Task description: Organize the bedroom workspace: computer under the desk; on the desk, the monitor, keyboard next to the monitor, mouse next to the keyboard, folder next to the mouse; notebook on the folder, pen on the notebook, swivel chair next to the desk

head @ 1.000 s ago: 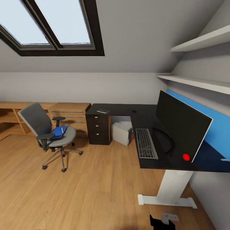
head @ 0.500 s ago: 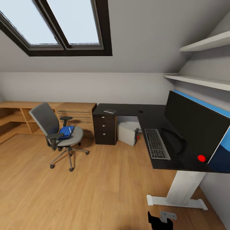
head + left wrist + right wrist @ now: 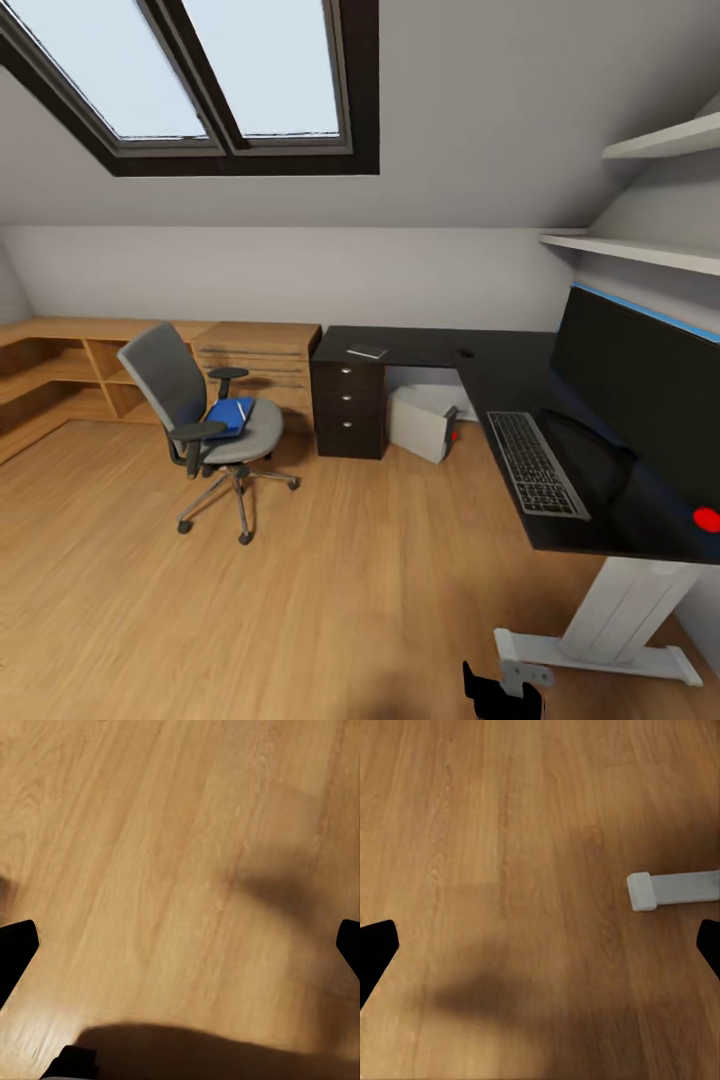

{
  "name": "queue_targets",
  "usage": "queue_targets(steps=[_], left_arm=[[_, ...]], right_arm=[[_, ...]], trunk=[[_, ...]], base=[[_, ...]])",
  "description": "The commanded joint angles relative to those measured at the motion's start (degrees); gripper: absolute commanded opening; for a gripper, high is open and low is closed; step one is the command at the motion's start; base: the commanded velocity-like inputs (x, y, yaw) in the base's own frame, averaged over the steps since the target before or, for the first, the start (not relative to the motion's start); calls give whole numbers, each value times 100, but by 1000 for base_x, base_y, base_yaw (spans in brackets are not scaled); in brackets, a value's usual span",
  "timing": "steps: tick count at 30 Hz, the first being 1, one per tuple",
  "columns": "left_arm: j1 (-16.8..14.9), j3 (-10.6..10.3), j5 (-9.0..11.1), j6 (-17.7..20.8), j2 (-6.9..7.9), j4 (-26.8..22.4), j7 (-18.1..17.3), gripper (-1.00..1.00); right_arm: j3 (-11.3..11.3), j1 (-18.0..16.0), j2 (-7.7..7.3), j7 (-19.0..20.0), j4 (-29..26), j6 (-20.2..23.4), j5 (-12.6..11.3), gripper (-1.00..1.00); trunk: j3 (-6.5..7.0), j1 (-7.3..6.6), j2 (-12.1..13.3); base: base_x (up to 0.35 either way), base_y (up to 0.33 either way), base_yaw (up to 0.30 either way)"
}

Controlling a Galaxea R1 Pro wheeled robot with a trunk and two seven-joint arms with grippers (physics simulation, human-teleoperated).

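The grey swivel chair stands on the wooden floor left of the black desk. The blue folder lies on its seat with the white pen on top. On the desk's far wing, above the drawers, rests the dark notebook. A small dark oval near the desk's corner may be the mouse. The keyboard lies in front of the monitor. The computer sits under the desk. My left gripper and right gripper are open over bare floor.
Light wooden shelving and a drawer unit run along the back wall, left of the desk. The desk's white foot stands on the floor at the lower right, also in the right wrist view. A sloped ceiling with a skylight hangs overhead. Wall shelves are at the right.
The whole picture has shifted to the right, so the camera has turned left. The chair, the desk and the things on them keep their places relative to each other.
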Motion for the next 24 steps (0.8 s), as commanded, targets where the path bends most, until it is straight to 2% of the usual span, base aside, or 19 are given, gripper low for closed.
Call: queue_targets(steps=[1,8,13,19,24], left_arm=[[-4,-48,40,-23,4,4,35,100],[-4,-55,39,-23,0,4,38,100],[-4,-57,39,-23,-4,4,41,100],[-4,-57,39,-15,2,4,39,100],[-4,-57,43,-14,0,8,41,100]], right_arm=[[-12,-5,4,3,8,-38,-17,100],[-9,-3,7,-7,17,-59,-55,100],[-16,-6,16,-15,18,-59,-63,100],[-17,-7,17,-16,18,-62,-72,100],[-18,-6,17,-16,18,-59,-65,100]], trunk=[[-6,1,-4],[-6,1,-4],[-6,1,-4],[-6,1,-4],[-6,1,-4]], base=[[135,288,1],[239,209,0],[326,34,-11],[334,3,-175],[335,0,-48]])
